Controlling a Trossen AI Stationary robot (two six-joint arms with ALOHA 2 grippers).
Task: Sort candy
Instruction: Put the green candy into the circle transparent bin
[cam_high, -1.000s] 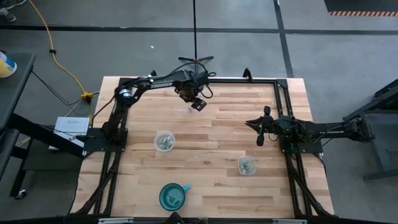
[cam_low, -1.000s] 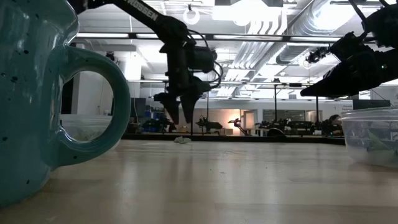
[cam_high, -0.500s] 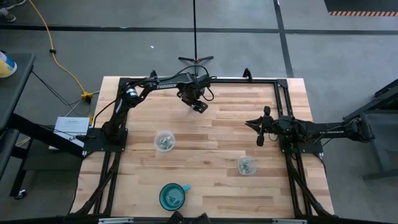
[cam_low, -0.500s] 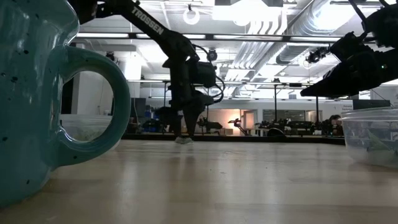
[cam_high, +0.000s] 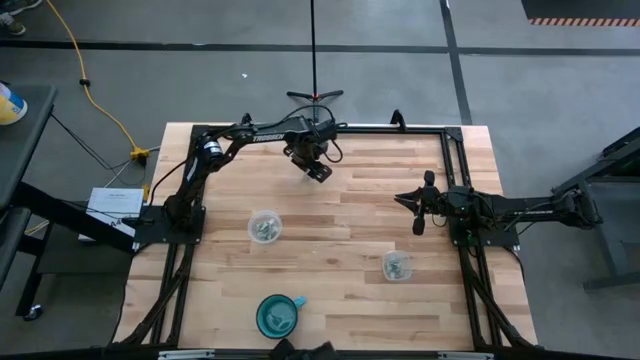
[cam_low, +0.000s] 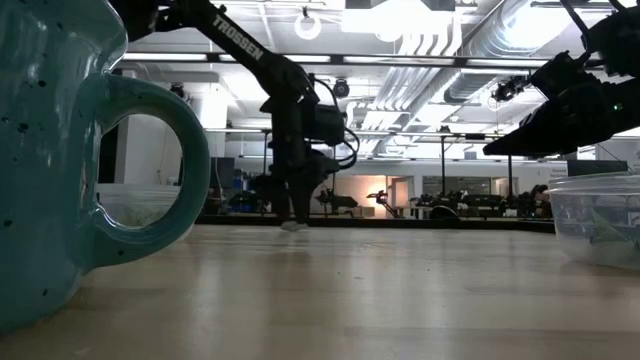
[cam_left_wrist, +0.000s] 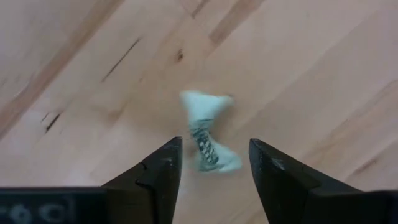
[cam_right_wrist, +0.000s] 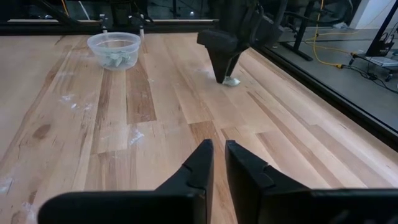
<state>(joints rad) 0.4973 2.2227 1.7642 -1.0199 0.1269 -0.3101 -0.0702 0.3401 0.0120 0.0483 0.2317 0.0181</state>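
- Note the table (cam_high: 340, 225): it carries two clear cups and one teal mug (cam_high: 277, 316), all well apart from the left gripper (cam_high: 316, 170).
- Compare with one second ago: the left gripper has dropped from above the board to the surface at the table's far side; over the last half second it barely shifted.
- Observe the right gripper (cam_high: 419, 204): unmoved, hovering well to the side, its fingers (cam_right_wrist: 191, 174) close together with a narrow gap.
- Count the cups: one (cam_high: 264, 226) nearer the left gripper, one (cam_high: 397, 265) below the right gripper. Each holds candy; you cannot count the pieces.
- Check the left wrist view: the fingers (cam_left_wrist: 160, 169) stand apart, straddling one pale green candy (cam_left_wrist: 207, 132) lying on the wood, not clamped.
- In the low view, the mug (cam_low: 70, 150) is cut off at the edge.
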